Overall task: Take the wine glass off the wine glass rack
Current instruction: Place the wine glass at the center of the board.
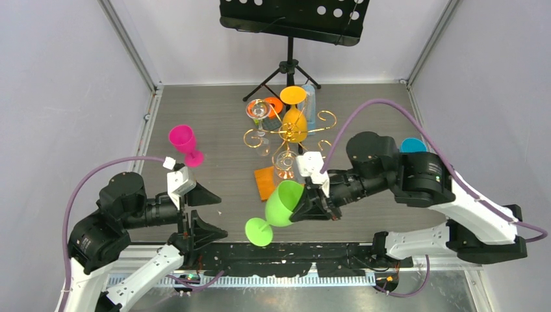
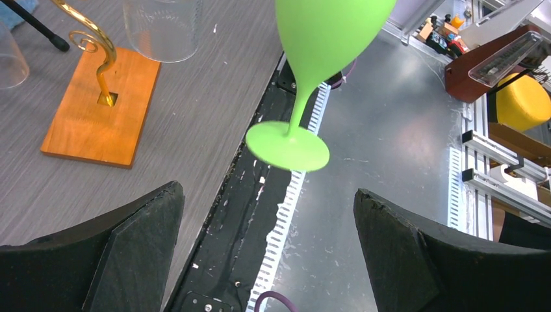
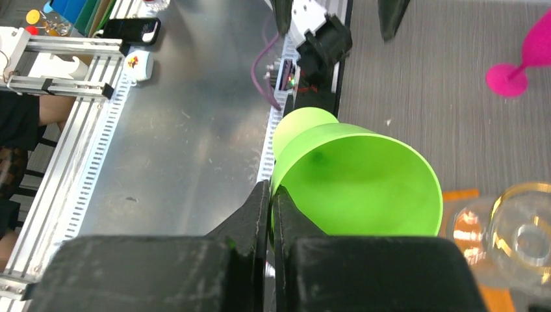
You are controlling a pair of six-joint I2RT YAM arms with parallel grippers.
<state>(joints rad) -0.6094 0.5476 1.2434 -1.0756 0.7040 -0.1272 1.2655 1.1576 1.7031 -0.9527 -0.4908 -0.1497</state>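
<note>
Green glass (image 1: 282, 205) clear of rack (image 1: 286, 133), tilted above near surface (image 1: 221, 123) edge, pinched at rim by closed right hand (image 1: 307, 205); left hand (image 1: 203, 212) wide, empty. Risk: slip from thin rim pinch, then fall.

Left hand (image 1: 222, 214) spread wide, right hand (image 1: 302, 210) clamped

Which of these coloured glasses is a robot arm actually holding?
The green wine glass: the right gripper pinches its rim, tilted in the air. The pink glass stands free on the table; the yellow glass is on the gold rack.
</note>
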